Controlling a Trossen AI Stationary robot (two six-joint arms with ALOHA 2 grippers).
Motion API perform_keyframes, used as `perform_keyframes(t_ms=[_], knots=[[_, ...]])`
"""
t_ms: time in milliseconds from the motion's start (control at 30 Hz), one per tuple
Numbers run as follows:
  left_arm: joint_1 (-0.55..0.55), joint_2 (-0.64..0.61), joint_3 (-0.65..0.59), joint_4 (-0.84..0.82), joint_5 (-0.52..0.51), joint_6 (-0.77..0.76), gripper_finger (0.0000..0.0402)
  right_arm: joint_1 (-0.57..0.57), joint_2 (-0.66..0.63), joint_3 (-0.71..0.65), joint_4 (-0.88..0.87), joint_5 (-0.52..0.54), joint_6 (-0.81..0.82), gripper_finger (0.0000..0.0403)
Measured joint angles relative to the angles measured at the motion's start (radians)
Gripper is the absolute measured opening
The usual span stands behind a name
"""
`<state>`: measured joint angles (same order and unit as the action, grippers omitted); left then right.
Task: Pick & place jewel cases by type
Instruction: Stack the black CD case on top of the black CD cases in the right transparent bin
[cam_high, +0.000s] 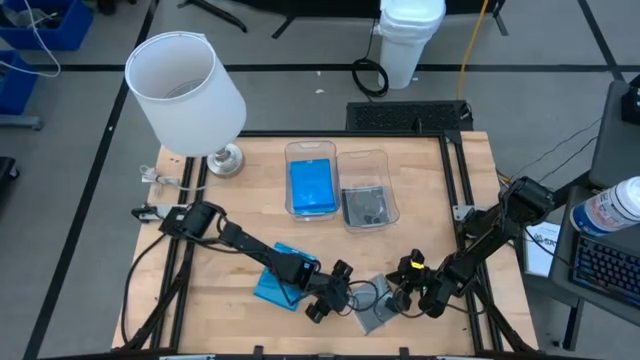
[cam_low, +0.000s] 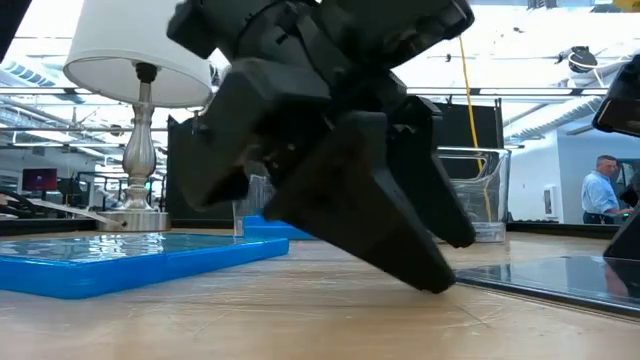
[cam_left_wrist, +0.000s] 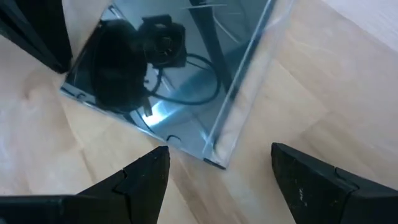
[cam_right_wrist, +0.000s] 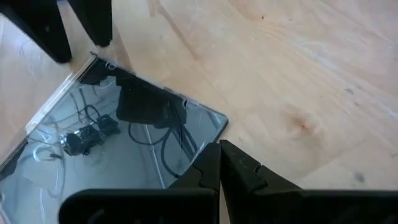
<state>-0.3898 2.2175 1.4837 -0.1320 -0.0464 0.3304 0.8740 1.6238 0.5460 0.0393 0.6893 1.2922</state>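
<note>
Our left gripper (cam_left_wrist: 214, 180) has its jaws spread wide and empty, while our right gripper (cam_right_wrist: 219, 168) keeps its jaws pressed together, holding nothing. Between them the dark jewel case (cam_high: 375, 312) lies flat on the table (cam_high: 260, 215) at six o'clock, its corner just ahead of the left fingers. We risk the thin case sliding or tipping if one finger nudges it first. A blue jewel case (cam_high: 280, 280) lies at nine o'clock from it.
</note>
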Motion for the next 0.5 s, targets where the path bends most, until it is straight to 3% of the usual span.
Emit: perform_keyframes(t_ms=[500], knots=[[0.024,0.037,0.001,0.038,-0.152,0.06,0.0285,-0.009,0.031,-0.003,0.084,-0.007,-0.033,0.0]])
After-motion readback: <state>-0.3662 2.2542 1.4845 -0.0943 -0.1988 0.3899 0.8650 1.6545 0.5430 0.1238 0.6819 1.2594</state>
